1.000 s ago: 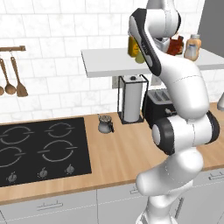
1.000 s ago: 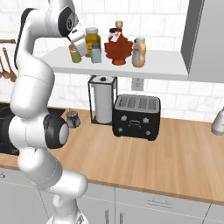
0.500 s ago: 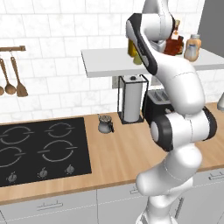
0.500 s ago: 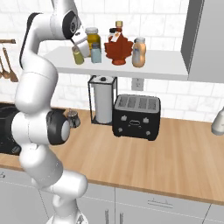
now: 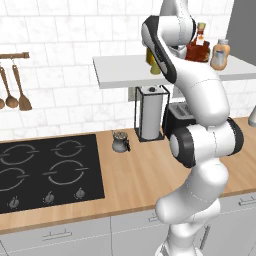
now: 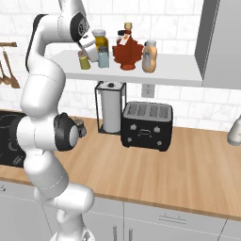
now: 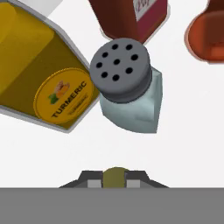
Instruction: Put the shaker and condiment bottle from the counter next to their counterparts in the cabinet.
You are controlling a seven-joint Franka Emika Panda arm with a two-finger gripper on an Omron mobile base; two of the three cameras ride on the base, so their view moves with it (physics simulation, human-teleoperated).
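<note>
The tiny olive-yellow shaker (image 6: 84, 60) is low over the left end of the white cabinet shelf (image 6: 175, 71), and my gripper (image 6: 86, 55) is shut on it. In the hand view its olive top (image 7: 115, 176) shows between my fingertips (image 7: 92, 183). I cannot tell whether it touches the shelf. Just beyond it stand the pale blue-grey shaker (image 7: 131, 103), the yellow turmeric jar (image 7: 41, 78), a red jar (image 7: 131, 17) and a red bottle (image 6: 126, 51). The condiment bottle (image 6: 149, 56) stands upright on the shelf, right of the red bottle. In the left base view my arm covers a small part of the shaker (image 5: 155, 65).
Under the shelf, on the wooden counter (image 6: 183, 164), stand a paper towel holder (image 6: 111, 109) and a black toaster (image 6: 145, 125). A small grey pot (image 5: 120, 142) sits beside the black hob (image 5: 47, 170). Utensils (image 5: 12, 90) hang on the left wall. A grey upright panel (image 6: 221, 42) bounds the shelf's right end.
My hand has carried the olive shaker slightly down and closer to the pale blue-grey shaker. Everything else on the shelf and counter is as before.
</note>
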